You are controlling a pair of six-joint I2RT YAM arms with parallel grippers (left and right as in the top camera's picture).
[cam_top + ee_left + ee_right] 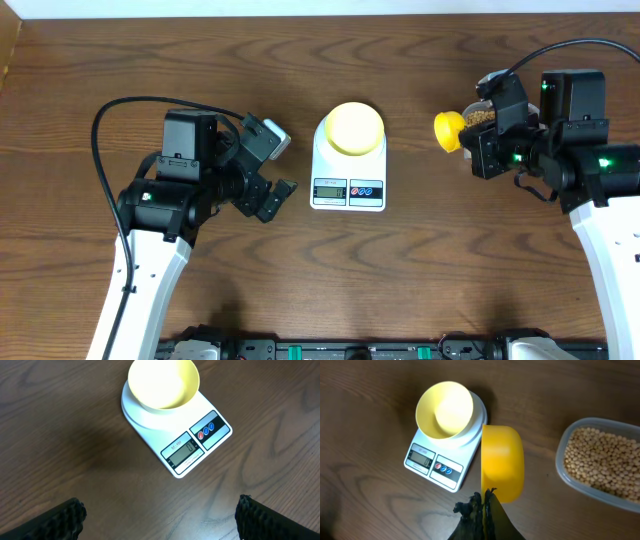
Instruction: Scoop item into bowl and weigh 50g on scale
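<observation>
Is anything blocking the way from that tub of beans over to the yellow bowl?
No obstacle shows. Between the beans in their tub and the bowl on the scale there is only tabletop. The yellow scoop, held by the right gripper, hangs there.

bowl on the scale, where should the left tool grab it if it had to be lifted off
Pinch the rim of the bowl on its left side, coming straight down, one finger inside and one outside. It sits upright and empty on the scale, its round wall likely too wide to span, and the open left tool is nearest that side.
</observation>
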